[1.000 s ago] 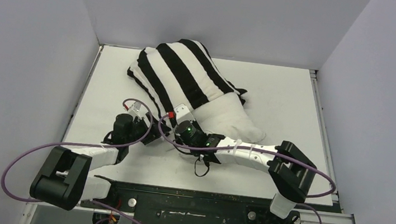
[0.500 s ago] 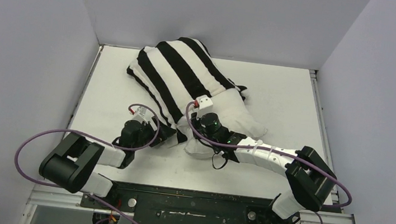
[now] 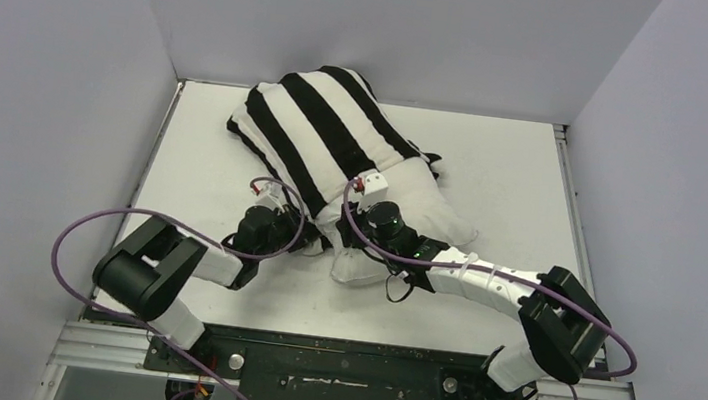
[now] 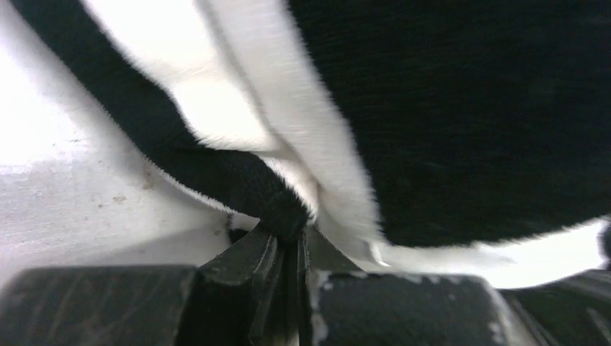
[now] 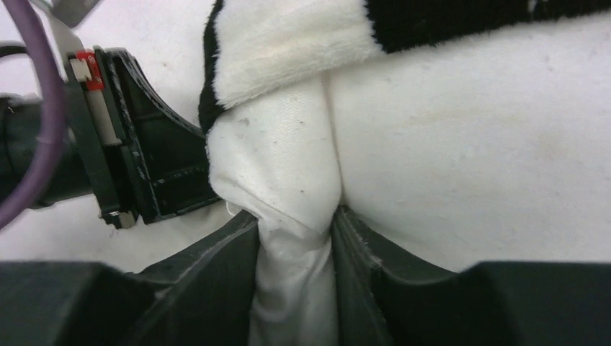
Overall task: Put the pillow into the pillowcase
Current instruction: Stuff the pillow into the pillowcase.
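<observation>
With the pillow (image 3: 423, 218) lying mid-table (image 3: 523, 179), upper-left part inside the pillowcase (image 3: 323, 131), the left fingers (image 4: 245, 267) are pinching its black hem and the right fingers (image 5: 216, 263) are gripping pillow fabric; next, likely drawing hem over the bare lower-right end.

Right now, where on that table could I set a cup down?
The widest bare table is far right, between pillow and right wall; a thinner strip runs along the near edge. Crowded centre-left: left end effector pinches the pillowcase, right end effector the pillow.
</observation>
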Robot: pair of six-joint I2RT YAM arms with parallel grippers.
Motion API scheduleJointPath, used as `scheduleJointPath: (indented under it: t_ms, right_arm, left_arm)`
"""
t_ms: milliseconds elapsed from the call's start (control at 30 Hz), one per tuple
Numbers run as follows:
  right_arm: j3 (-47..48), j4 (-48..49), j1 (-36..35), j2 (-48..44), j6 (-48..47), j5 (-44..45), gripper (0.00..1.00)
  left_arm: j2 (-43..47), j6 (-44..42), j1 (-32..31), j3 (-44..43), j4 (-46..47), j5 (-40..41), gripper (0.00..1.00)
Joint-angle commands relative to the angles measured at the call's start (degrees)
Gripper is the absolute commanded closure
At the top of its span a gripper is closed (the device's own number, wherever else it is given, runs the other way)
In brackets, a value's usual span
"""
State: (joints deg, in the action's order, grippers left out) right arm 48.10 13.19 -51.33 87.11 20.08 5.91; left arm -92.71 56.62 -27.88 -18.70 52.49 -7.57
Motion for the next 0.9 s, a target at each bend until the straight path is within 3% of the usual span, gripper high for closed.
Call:
scheduleJointPath:
  t_ms: [0, 67, 233, 400, 500, 600, 667, 733, 767, 867]
  right_arm:
    - [1.8, -7.1, -0.5, -4.4, -4.0, -1.1, 0.52]
    - [4.2, -13.7, -3.2, -7.7, -5.7, 1.7, 0.36]
    - [9.3, -21.4, -9.7, -12.0, -8.8, 7.7, 0.22]
    - [10.1, -19.6, -10.4, -7.4, -13.9, 13.6, 0.23]
    - [12.5, -17.7, -8.5, -1.1, -14.4, 11.3, 0.26]
    - [15.6, -14.1, -7.2, 5.0, -14.0, 13.0, 0.24]
    - [16.7, -7.3, -4.2, 8.5, -12.1, 10.1, 0.36]
    - [18.9, -1.4, -1.9, 12.6, -9.5, 8.0, 0.66]
    - [20.9, 0.6, -1.7, 15.0, -8.7, 9.6, 0.76]
    - [25.7, 7.3, -1.5, 21.4, -5.0, 13.9, 0.87]
  left_arm:
    - [13.8, -7.4, -1.3, -3.8, -12.0, 2.9, 1.0]
    - [20.9, -9.9, -1.9, -3.9, -17.8, 5.4, 1.0]
    - [31.6, -12.5, -2.9, -5.3, -24.0, 8.6, 1.0]
    - [32.7, -12.7, -3.1, -7.8, -25.7, 6.2, 1.0]
    - [34.3, -13.1, -3.1, -9.8, -27.8, 5.3, 1.0]
    - [35.9, -14.6, -3.2, -12.5, -31.8, 3.8, 1.0]
    - [37.2, -14.8, -3.4, -13.9, -33.6, 2.1, 1.0]
    - [38.5, -14.5, -4.0, -15.5, -36.2, 0.9, 1.0]
    - [39.3, -14.4, -4.7, -16.4, -38.2, 0.7, 1.0]
    - [43.0, -13.9, -7.3, -16.8, -44.2, 1.5, 1.0]
